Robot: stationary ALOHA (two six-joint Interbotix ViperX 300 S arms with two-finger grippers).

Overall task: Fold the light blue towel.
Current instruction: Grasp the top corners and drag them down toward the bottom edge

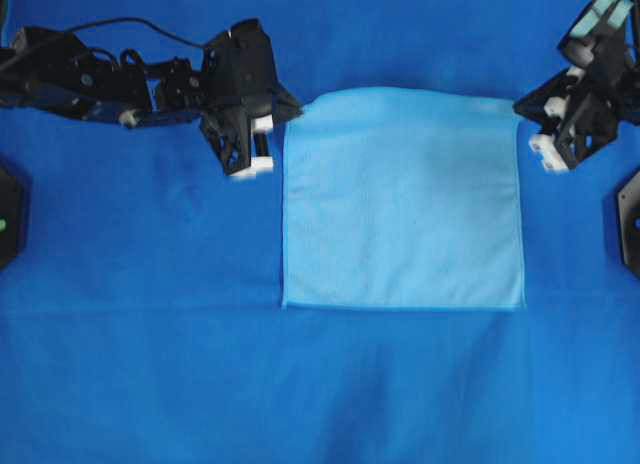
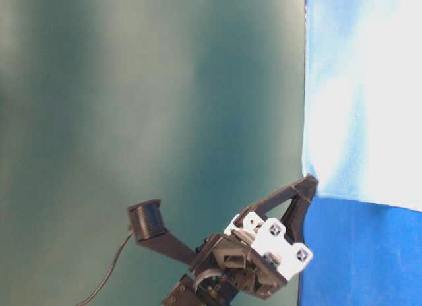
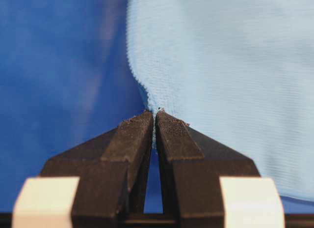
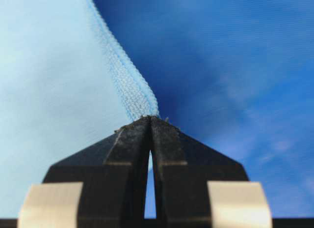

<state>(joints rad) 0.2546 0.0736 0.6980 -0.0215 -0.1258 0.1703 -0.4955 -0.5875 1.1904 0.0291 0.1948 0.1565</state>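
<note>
Fold in hand: we have left gripper [image 3: 155,115] and right gripper [image 4: 149,121] each clamped on a far corner of the light blue towel [image 1: 400,204], which we judge should next travel toward its near edge.

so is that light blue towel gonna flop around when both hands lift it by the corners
Probably floppy: the thin, pale sky-blue microfibre towel puckers where the left hand and right hand pinch its corners. Likely light, since a fingertip pinch seems enough. It may sag in the middle and drag over the deep royal-blue cloth beneath.
</note>
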